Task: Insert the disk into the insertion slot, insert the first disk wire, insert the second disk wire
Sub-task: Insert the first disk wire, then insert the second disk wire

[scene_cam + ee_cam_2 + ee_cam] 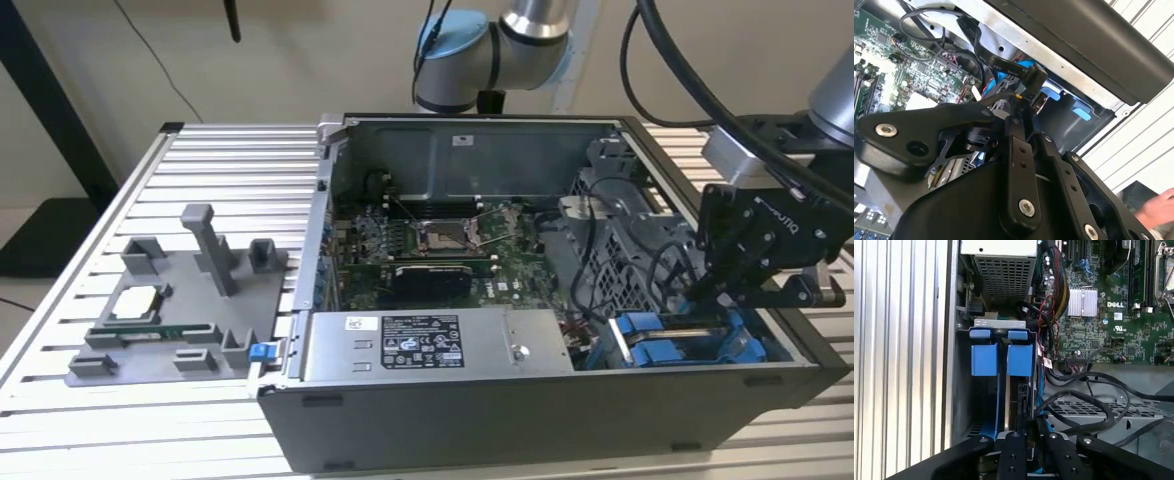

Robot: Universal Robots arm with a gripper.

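Second wrist view: my tool (1023, 107) pinches wire (996, 62) by plug (1035, 77); wire limp, plug stiff, best hold.

Blue carrier tabs (985, 359); green motherboard (1094, 325); black gripper (1029, 424).

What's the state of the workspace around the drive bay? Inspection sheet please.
Surface: slatted metal table, with an open computer case on it.
Job's things: disk in its blue carrier, seated in the insertion slot beside a second blue carrier.
Clutter: grey fixture tray holding a processor, on the exterior view's left.
Grippers: gripper low at the slot, close to the disk.
Cables: black cables loop beside the slot; red-and-black bundle beyond it.
Surroundings: a hand outside the case, in the second wrist view.
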